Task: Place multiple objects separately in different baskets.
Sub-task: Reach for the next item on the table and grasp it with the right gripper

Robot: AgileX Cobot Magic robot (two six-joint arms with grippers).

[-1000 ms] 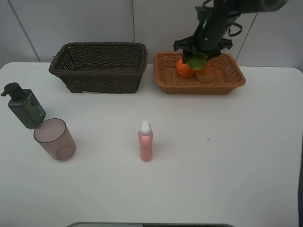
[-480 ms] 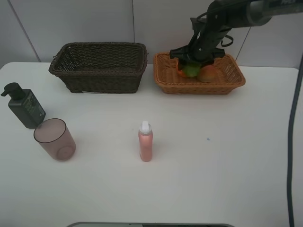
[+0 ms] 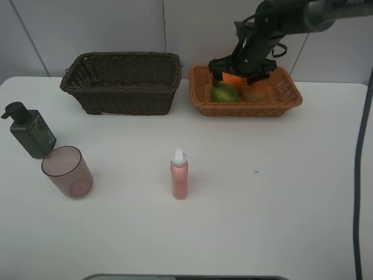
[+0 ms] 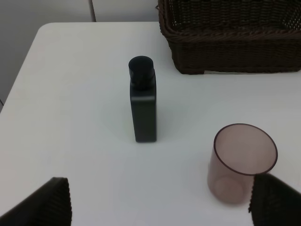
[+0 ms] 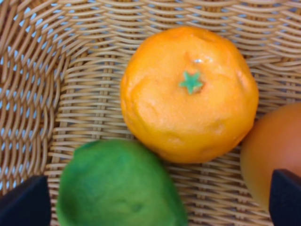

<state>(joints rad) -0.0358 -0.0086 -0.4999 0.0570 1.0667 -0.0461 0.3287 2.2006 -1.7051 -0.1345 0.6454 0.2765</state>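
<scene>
– Three wait on the white bench (image 3: 280, 192): slim pink white-capped bottle (image 3: 179, 177) at centre, translucent mauve cup (image 3: 67, 171) and dark green pump bottle (image 3: 34, 134) at left; left claw (image 4: 160, 202) spread wide.
– Upper right, orange (image 5: 188, 92), green round fruit (image 5: 120, 183) and red-yellow fruit (image 5: 273, 150) lie in the orange-tan wicker basket (image 3: 285, 100); right claw (image 3: 240, 71) released.

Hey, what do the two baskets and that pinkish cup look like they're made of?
Dark brown basket: woven wicker or rattan, matte; interlaced strands show all over its walls. Orange-tan basket: the same kind of weave in lighter strands. Mauve cup: probably plastic, possibly glass; smooth and translucent, with its base showing through the wall.
</scene>
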